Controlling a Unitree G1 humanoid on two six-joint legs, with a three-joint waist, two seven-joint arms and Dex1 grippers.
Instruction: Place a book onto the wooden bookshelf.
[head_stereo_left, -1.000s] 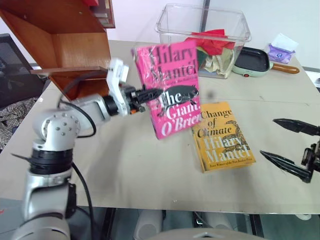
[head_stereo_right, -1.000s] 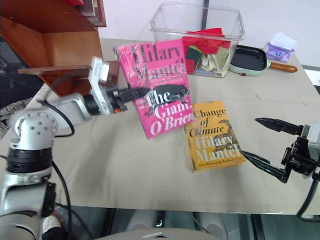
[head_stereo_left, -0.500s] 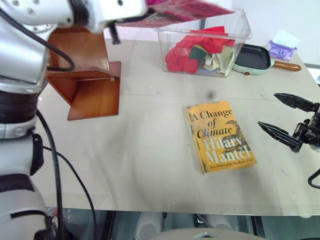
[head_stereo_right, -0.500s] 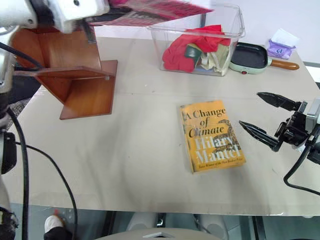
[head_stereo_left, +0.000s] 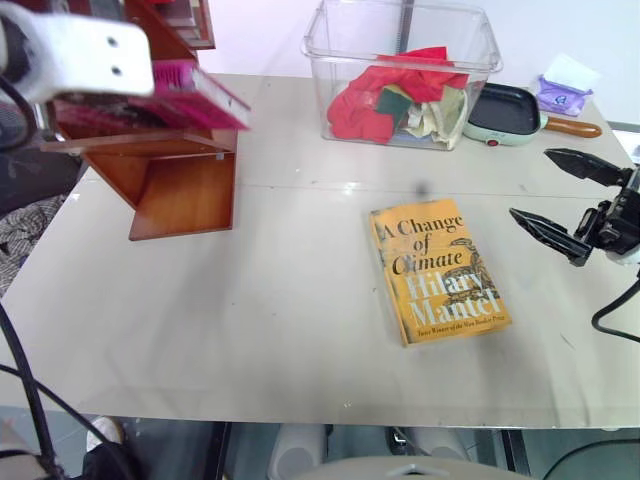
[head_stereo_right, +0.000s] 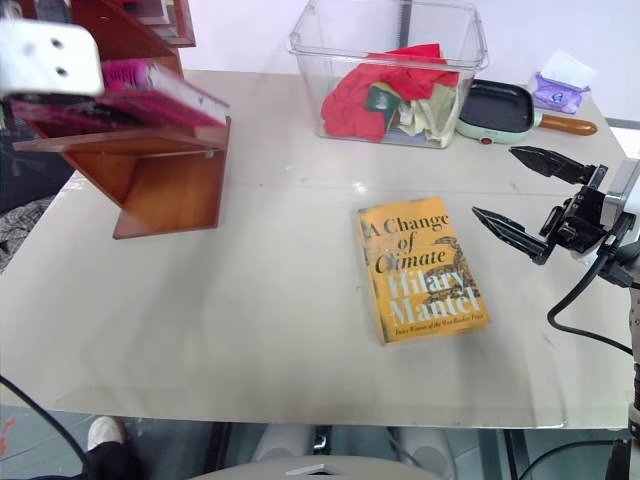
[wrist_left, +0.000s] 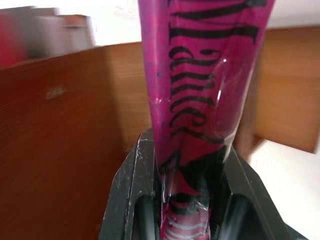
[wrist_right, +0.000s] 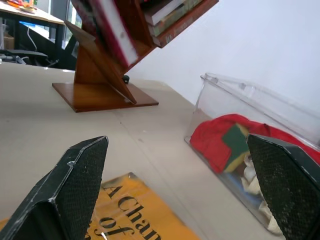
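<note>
An office or lab: bare worktable (head_stereo_left: 250, 330), desks and an office chair (wrist_right: 20, 52) behind.

A broad beige table (head_stereo_left: 250, 320) with a smooth, faintly glossy top fills most of the frame, a thin seam crossing it from side to side in the upper half. Behind its far edge, along the top of the frame, stands a plain white wall (head_stereo_left: 560, 30). A dark vertical strip (head_stereo_left: 407, 20) runs down that wall at top centre. At the far left edge a black office chair (head_stereo_left: 22, 165) holds a patterned grey cloth (head_stereo_left: 25, 225). Below the table's near edge, at the bottom, grey floor (head_stereo_left: 200, 455) shows. The light is even and bright.
</note>
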